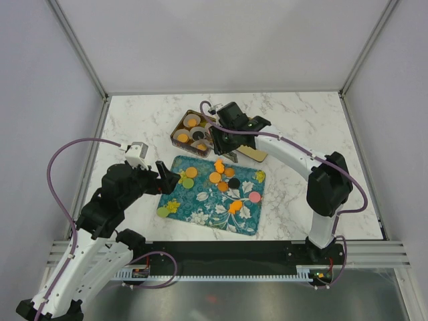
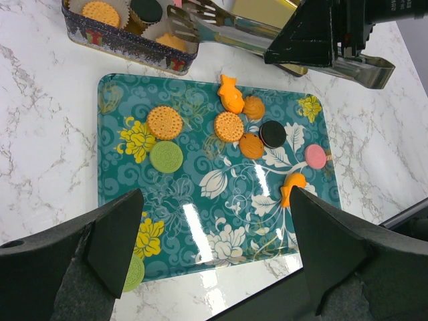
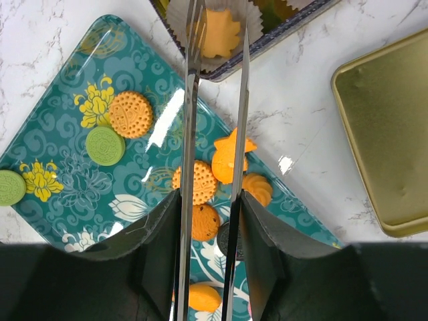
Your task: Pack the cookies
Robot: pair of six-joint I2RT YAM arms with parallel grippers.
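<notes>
Right gripper (image 3: 211,224) clasping tongs (image 3: 189,134), apparently over tin (image 2: 127,43)

The tool (image 3: 209,214) is clamping a pair of metal tongs (image 3: 188,134) from both sides, its dark fingers (image 3: 160,241) pressing on the two arms, which are running side by side with a narrow gap between them. The tongs are reaching across a flowered teal tray (image 3: 144,70) and past its far edge. Their tips are hanging over a white paper cup (image 3: 174,23) in a tin (image 3: 284,33) just beyond the tray, and an orange flower-shaped cookie (image 3: 217,37) is sitting in that cup. On the tray, cookies (image 3: 130,114) are lying loose: orange and green ones left of the tongs, more orange ones and a black one under and right of them. A gold lid (image 3: 381,134) is lying on the marble tabletop (image 3: 301,114), right of the tray and apart from it.
</notes>
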